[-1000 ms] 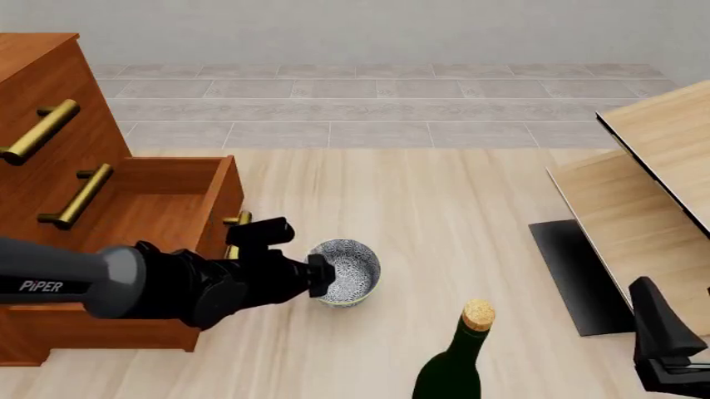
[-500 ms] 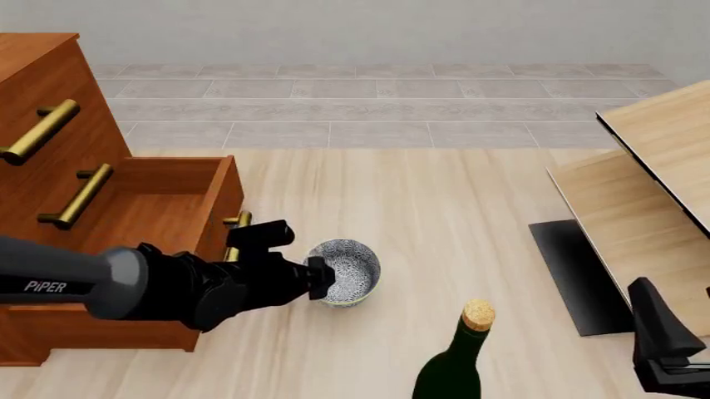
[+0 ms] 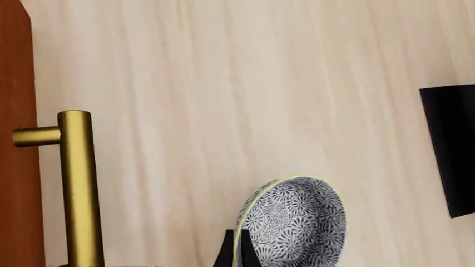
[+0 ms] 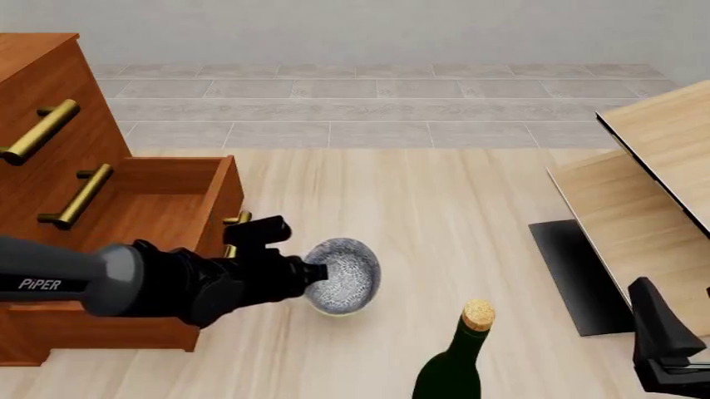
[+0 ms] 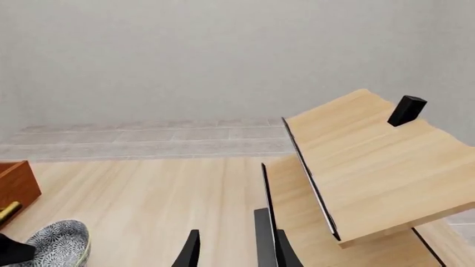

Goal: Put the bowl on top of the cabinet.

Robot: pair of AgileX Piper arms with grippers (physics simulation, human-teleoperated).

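Pale wood tabletop [image 4: 444, 208]: left gripper [image 4: 316, 278] clamped on tilted speckled bowl [image 4: 342, 275] beside cabinet [image 4: 66, 191]; right gripper [image 5: 226, 245] parted.

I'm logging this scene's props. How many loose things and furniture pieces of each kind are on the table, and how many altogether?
Bowl: 1
Corked bottle: 1
Cabinet: 1
Pale slanted wood panels: 2
Total: 5
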